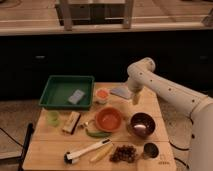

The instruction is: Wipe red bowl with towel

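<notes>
The red bowl [108, 119] sits in the middle of the wooden table, wide and orange-red. The towel [120, 92], a thin grey-blue cloth, lies flat on the table behind the bowl, to the right of a small pale cup. My gripper [136, 98] hangs pointing down at the end of the white arm. It is just right of the towel's edge and behind and to the right of the bowl. It does not touch the towel.
A green tray [55, 95] with a grey-blue block [76, 96] stands at the back left. A pale cup with orange contents [101, 94], a dark bowl [142, 124], a green cup [52, 118], a brush [86, 151], a metal cup [149, 150] and some food also lie on the table.
</notes>
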`<action>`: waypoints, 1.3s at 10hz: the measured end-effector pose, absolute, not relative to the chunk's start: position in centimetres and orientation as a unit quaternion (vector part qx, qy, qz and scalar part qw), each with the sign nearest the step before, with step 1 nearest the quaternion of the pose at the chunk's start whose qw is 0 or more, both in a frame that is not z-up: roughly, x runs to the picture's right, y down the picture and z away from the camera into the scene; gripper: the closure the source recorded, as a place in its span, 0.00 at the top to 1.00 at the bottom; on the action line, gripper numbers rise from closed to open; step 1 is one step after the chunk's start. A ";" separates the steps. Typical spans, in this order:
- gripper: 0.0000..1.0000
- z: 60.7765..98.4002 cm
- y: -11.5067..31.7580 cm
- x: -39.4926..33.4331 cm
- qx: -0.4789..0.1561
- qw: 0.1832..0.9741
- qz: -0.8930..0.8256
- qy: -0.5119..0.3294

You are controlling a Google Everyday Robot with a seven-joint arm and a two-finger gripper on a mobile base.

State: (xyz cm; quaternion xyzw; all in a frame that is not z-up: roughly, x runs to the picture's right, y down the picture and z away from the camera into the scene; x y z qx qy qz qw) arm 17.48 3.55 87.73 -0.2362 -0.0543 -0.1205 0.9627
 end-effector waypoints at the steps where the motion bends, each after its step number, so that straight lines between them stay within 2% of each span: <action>1: 0.80 88.0 3.4 17.6 -0.236 0.963 -0.121 -0.057; 13: 0.80 91.4 2.1 18.5 -0.241 0.955 -0.146 -0.093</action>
